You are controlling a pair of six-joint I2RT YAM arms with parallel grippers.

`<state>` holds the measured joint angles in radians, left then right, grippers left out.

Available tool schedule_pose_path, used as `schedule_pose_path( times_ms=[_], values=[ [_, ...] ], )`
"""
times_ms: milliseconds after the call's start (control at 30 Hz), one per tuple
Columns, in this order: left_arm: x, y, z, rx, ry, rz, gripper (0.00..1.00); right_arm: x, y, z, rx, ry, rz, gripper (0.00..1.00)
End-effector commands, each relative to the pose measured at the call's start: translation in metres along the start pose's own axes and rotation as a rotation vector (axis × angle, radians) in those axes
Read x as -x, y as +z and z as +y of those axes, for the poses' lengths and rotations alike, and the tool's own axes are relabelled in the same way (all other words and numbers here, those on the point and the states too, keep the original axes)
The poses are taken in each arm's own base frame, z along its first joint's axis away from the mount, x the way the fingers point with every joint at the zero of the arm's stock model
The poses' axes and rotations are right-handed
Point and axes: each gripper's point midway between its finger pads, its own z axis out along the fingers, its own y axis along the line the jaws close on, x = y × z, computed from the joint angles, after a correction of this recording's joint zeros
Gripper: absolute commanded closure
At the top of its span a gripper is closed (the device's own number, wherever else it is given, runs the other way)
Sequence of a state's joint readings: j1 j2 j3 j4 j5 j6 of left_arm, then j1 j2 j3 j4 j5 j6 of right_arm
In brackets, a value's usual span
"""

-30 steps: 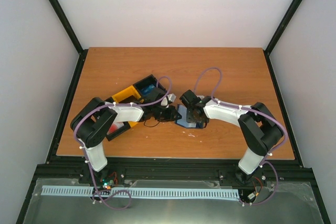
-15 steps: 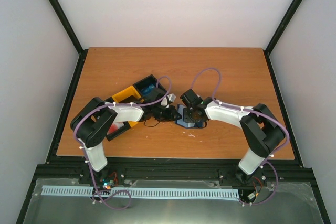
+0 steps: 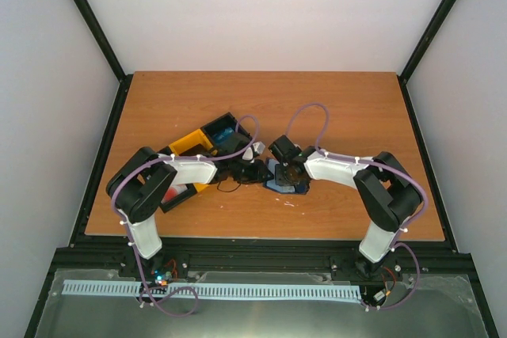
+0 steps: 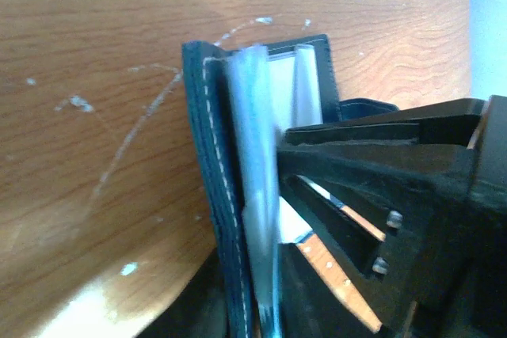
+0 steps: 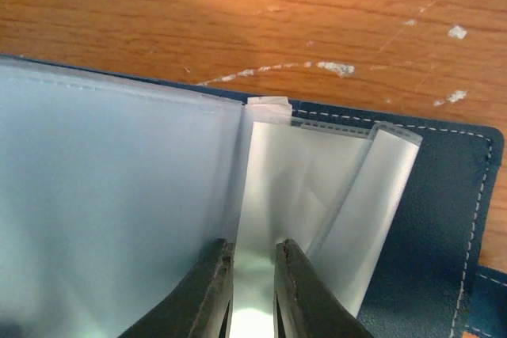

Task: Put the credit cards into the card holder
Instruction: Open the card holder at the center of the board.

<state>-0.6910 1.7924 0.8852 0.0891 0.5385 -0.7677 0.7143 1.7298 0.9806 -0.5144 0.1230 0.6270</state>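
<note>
1. From the top camera you see both arms reaching inward over the wooden table (image 3: 341,108). The left gripper (image 3: 255,172) and the right gripper (image 3: 285,170) meet at the card holder (image 3: 279,186), which lies open near the table's middle. It sits just right of the black-and-yellow tray (image 3: 190,143). A blue card (image 3: 225,134) seems to lie in the tray's far black compartment (too small for you to be sure).
2. In the left wrist view the card holder's navy stitched cover stands on edge. Its clear sleeves (image 4: 255,116) fan out beside it. The left jaws are opening around that cover and its sleeves (one black finger (image 4: 372,187) is at the sleeve side, and the other shows only as a dark shape at the bottom).
3. In the right wrist view the holder is spread flat, pale blue inside, on the scratched wood. The right fingers (image 5: 215,275) stand narrowly apart with a slim gap between them. Their tips rest on a loose translucent sleeve leaf near the spine (you cannot tell whether they pinch it).
</note>
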Motion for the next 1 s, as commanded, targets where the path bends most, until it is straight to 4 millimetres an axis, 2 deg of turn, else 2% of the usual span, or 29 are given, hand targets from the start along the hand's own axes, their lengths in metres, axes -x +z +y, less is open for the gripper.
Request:
schedule_pose_path(
  times_ms=[0,100,267,433,667,867,967],
  values=[
    [0.006,-0.007,0.012,0.087,0.015,-0.037,0.79,-0.010,0.007,-0.006,-0.017,0.002,0.001,0.82],
    [0.003,-0.012,0.027,0.166,0.016,-0.049,0.68,-0.011,0.008,-0.011,-0.034,0.008,0.005,0.82],
    [-0.003,-0.016,0.048,0.256,0.011,-0.053,0.65,-0.013,0.009,-0.017,-0.026,0.025,0.011,0.82],
    [-0.004,-0.013,0.055,0.285,0.005,-0.043,0.73,-0.011,0.006,-0.011,0.061,0.031,-0.001,0.81],
    [-0.009,-0.006,0.060,0.295,-0.002,-0.010,0.84,-0.010,0.006,0.009,0.209,-0.008,-0.004,0.77],
    [-0.012,-0.004,0.065,0.315,-0.002,-0.001,0.86,-0.008,0.003,0.011,0.238,-0.007,-0.007,0.75],
    [-0.011,-0.004,0.066,0.318,0.006,0.000,0.84,-0.008,0.000,0.012,0.265,-0.005,-0.009,0.72]
  ],
)
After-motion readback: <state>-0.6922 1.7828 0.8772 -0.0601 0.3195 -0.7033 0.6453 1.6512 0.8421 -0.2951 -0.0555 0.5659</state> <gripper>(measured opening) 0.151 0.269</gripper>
